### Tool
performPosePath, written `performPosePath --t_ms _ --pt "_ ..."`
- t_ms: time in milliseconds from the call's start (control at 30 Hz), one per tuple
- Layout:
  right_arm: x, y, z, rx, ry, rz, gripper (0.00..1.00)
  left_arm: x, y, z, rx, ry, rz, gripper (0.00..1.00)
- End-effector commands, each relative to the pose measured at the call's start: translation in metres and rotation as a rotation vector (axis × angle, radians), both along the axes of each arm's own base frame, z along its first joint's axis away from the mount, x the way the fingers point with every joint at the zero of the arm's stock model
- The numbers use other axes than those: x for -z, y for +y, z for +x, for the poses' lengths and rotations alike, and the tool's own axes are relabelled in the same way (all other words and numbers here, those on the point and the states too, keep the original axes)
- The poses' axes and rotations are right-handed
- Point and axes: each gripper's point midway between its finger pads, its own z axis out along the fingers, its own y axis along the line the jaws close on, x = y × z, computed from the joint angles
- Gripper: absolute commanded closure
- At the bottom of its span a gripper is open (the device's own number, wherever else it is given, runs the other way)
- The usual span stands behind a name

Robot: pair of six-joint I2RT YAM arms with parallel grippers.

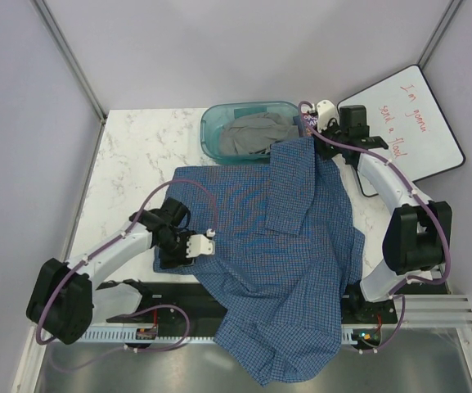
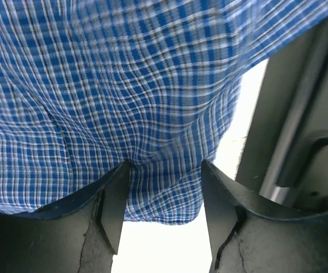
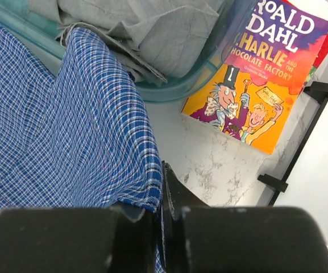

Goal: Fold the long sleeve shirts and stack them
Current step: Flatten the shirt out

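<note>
While my right pincer [image 3: 161, 193] pinches the blue shirt [image 1: 280, 246], my left pincer [image 2: 164, 190] stands wide; nothing is folded yet.

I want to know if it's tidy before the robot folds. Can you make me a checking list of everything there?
Surface: marble table, mostly covered by cloth.
Job's things: one blue shirt, spread out and unfolded, with its near end hanging over the table edge.
Clutter: teal bin holding grey cloth; a book beside the bin.
Grippers: left gripper open, with the shirt's edge between its fingers; right gripper shut on the shirt's edge near the bin.
Cables: purple cables run along both arms and loop by the bases.
Surroundings: pale walls; a whiteboard with red writing at the far right.
</note>
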Motion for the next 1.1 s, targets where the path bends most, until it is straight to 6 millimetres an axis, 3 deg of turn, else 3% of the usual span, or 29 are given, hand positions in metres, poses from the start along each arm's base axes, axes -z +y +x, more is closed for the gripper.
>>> performPosePath --t_ms 0,33,67,100,167,233,333,433,467,500,600,633,667,733,767,800,833,900,933,1033,1067 --pt "-0.011 0.001 0.000 -0.002 -0.027 -0.032 0.90 0.006 0.010 0.032 0.001 -0.131 0.080 0.47" --pt "-0.011 0.001 0.000 0.000 -0.022 -0.038 0.90 0.006 0.009 0.034 0.000 -0.120 0.086 0.56" --pt "-0.008 0.000 0.003 0.002 -0.011 -0.045 0.90 -0.002 0.003 0.040 0.015 -0.130 0.067 0.74" --pt "-0.013 -0.001 0.006 0.002 -0.015 -0.051 0.91 -0.007 0.003 0.037 0.022 -0.110 0.068 0.85" --pt "-0.013 0.000 0.009 -0.001 -0.012 -0.058 0.92 -0.030 -0.013 0.049 0.038 -0.130 0.000 0.98" --pt "-0.015 0.000 0.011 -0.005 -0.020 -0.063 0.94 -0.041 -0.019 0.057 0.044 -0.138 -0.016 0.98" --pt "-0.016 0.000 0.012 -0.003 -0.023 -0.062 0.96 -0.052 -0.022 0.086 0.060 -0.166 -0.007 0.98" --pt "-0.014 0.001 0.013 -0.005 -0.019 -0.063 0.96 -0.052 -0.026 0.124 0.028 -0.151 -0.011 0.98" --pt "-0.013 0.001 0.014 -0.006 -0.017 -0.062 0.96 -0.062 -0.033 0.144 0.013 -0.177 -0.034 0.98" --pt "-0.013 0.001 0.013 -0.007 -0.014 -0.062 0.96 -0.046 -0.032 0.153 0.001 -0.130 -0.014 0.98" --pt "-0.014 0.002 0.014 -0.007 -0.017 -0.062 0.96 -0.035 -0.033 0.192 -0.052 -0.178 -0.009 0.98" --pt "-0.013 0.002 0.014 -0.008 -0.015 -0.062 0.96 -0.033 -0.033 0.202 -0.076 -0.192 -0.014 0.96" --pt "-0.014 0.001 0.015 -0.005 -0.017 -0.063 0.96 -0.038 -0.035 0.215 -0.112 -0.221 -0.027 0.86" --pt "-0.014 0.001 0.014 -0.006 -0.014 -0.064 0.97 -0.044 -0.036 0.221 -0.150 -0.223 -0.047 0.75" --pt "-0.015 0.001 0.014 -0.006 -0.016 -0.063 0.96 -0.050 -0.040 0.216 -0.148 -0.207 -0.091 0.59" --pt "-0.015 0.001 0.014 -0.007 -0.016 -0.064 0.96 -0.056 -0.039 0.206 -0.143 -0.186 -0.110 0.54" --pt "-0.017 0.001 0.013 -0.007 -0.021 -0.064 0.96 -0.075 -0.036 0.198 -0.142 -0.218 -0.135 0.52" --pt "-0.016 0.001 0.013 -0.008 -0.020 -0.065 0.96 -0.078 -0.028 0.163 -0.100 -0.172 -0.140 0.51" --pt "-0.017 0.001 0.013 -0.008 -0.021 -0.065 0.96 -0.095 -0.025 0.151 -0.090 -0.209 -0.156 0.51" --pt "-0.013 0.001 0.013 -0.006 -0.012 -0.063 0.96 -0.072 -0.011 0.095 -0.054 -0.101 -0.132 0.54" --pt "-0.013 0.001 0.012 -0.007 -0.013 -0.061 0.97 -0.071 -0.007 0.087 -0.055 -0.111 -0.129 0.58"
